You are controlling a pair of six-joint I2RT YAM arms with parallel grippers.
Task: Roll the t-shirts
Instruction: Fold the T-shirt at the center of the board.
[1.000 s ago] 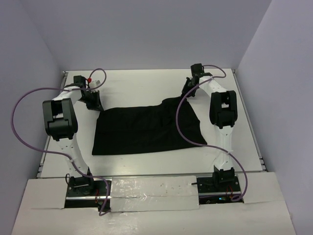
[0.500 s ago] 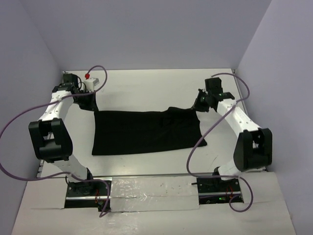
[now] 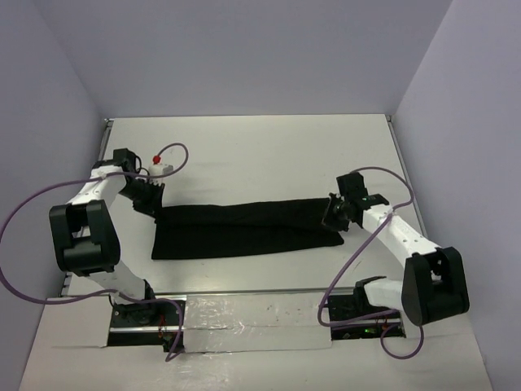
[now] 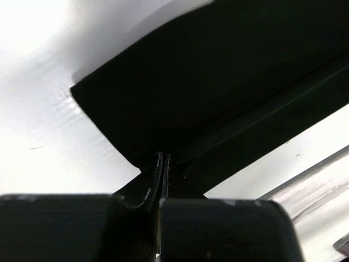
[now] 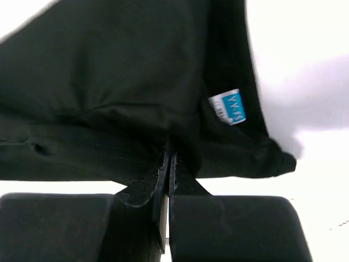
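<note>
A black t-shirt (image 3: 244, 228) lies on the white table as a long, narrow folded band. My left gripper (image 3: 153, 208) is shut on its far left corner. My right gripper (image 3: 332, 217) is shut on its far right corner. In the left wrist view the pressed fingertips (image 4: 162, 161) pinch the black fabric (image 4: 218, 82). In the right wrist view my gripper (image 5: 168, 158) pinches the cloth (image 5: 109, 82) near a small blue label (image 5: 229, 107).
The white table (image 3: 260, 151) is walled by lilac panels at the back and both sides. A small white part with a red cap (image 3: 158, 163) sits by the left arm. Purple cables (image 3: 24, 212) loop off both arms. A taped strip (image 3: 256, 319) lines the near edge.
Both grippers have pulled the shirt's far edge toward the near side, folding the wide spread shirt into a narrow band. Both arms have swung nearer and slightly higher.
</note>
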